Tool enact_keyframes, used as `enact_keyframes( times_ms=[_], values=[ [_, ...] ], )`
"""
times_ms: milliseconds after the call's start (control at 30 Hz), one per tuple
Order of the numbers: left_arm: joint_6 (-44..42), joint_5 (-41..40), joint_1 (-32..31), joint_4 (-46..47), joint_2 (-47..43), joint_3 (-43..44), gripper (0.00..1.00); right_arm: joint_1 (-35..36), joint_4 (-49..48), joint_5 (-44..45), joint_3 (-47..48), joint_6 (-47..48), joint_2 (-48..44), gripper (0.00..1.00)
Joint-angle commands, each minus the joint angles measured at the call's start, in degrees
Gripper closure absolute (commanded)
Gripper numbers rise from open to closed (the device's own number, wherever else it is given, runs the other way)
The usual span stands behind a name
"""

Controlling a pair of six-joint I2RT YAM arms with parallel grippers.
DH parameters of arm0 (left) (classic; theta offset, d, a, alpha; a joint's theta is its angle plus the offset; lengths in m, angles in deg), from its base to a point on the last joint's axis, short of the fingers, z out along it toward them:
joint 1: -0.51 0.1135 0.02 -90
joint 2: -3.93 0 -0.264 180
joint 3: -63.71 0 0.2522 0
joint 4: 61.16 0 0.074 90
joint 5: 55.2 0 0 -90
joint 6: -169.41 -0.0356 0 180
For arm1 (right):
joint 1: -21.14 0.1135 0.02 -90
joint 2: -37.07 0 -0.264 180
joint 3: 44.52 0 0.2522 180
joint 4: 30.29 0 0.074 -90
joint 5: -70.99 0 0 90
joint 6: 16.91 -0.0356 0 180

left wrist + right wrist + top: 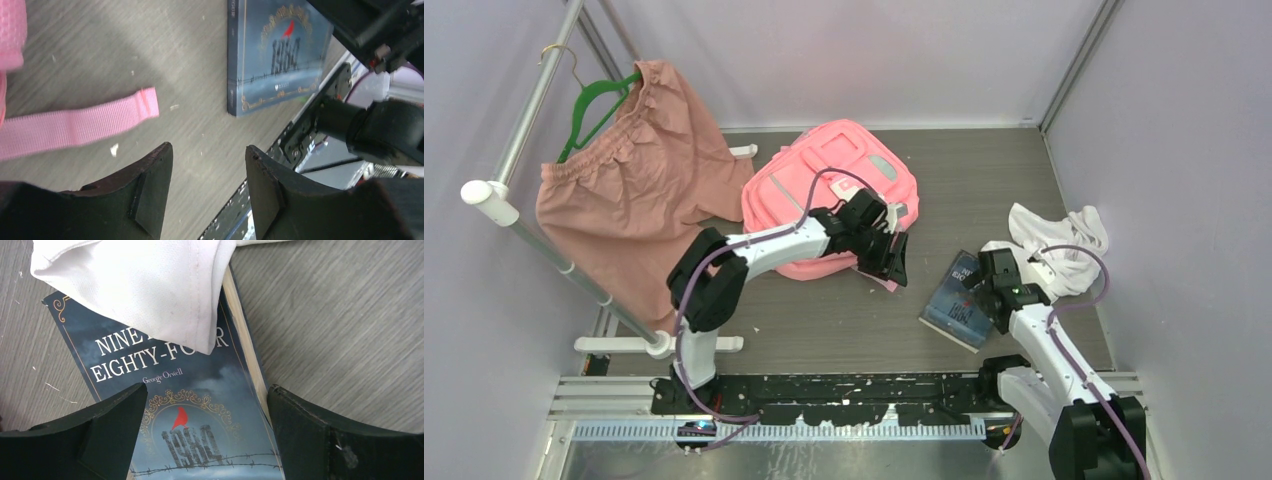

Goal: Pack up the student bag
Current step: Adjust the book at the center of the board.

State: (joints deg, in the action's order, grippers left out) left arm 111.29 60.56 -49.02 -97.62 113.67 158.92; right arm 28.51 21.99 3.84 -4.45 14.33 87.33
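The student bag [828, 180], a bright pink backpack, lies at the middle back of the table. One of its pink straps [80, 124] trails flat on the wood. My left gripper [892, 262] [209, 150] hangs just off the bag's near right corner, open, with only bare table between its fingers. A dark blue book, "Nineteen Eighty-Four" [954, 300] [200, 405] [272, 55], lies flat to the right. My right gripper [980, 287] [207, 390] hovers open over its cover, holding nothing. A white cloth [1064, 245] [145, 290] drapes over the book's far corner.
A dusty-pink garment [624, 190] hangs from a green hanger [594, 105] on a white rack [514, 220] at the left. Grey walls close in the table on three sides. The arms' base rail [824, 400] runs along the near edge.
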Motion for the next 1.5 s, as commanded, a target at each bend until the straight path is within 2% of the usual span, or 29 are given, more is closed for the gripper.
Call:
enact_keyframes(
  times_ms=[0, 200, 433, 700, 867, 1133, 1233, 1333, 1467],
  values=[
    [2.89, -1.14, -0.21, 1.29, 5.58, 6.58, 0.44, -0.85, -7.49, -0.59, 0.52, 3.04, 1.16, 0.04],
    [5.28, -2.31, -0.47, 3.96, 8.5, 7.09, 0.41, -4.53, -20.09, -16.2, -3.24, 5.64, 6.55, 0.04],
    [7.13, -0.76, -0.6, 6.17, 11.8, 8.25, 0.41, -4.54, -26.33, -29.69, 0.23, 12.58, 10.81, 0.06],
    [8.52, 1.93, -0.69, 7.93, 13.47, 7.82, 0.41, -4.39, -29.94, -39.42, 4.93, 15.39, 17.94, 0.09],
    [9.17, 4.85, -3.61, 8.07, 12.42, 6.45, 0.41, -4.34, -26.63, -38.01, 8.17, 16.64, 18.36, 0.09],
    [12.27, 5.13, -13.16, 12.39, -0.23, -4.98, 0.4, -4.38, -23.49, -38.21, 11.03, 19.88, 18.86, 0.08],
    [12.81, 5.98, -15.94, 13.67, -1.25, -5.39, 0.4, -4.39, -22.27, -38.25, 12.32, 21.24, 20.5, 0.08],
    [12.35, 6.63, -16.13, 11.33, -2.24, -4.02, 0.41, -4.38, -17.12, -33.27, 14.86, 21.93, 19.83, 0.08],
    [8.58, 2.84, -12.6, 5.3, -7.19, -3.84, 0.4, -4.39, -10.94, -25.49, 16.03, 20.1, 11.98, 0.07]
  ],
)
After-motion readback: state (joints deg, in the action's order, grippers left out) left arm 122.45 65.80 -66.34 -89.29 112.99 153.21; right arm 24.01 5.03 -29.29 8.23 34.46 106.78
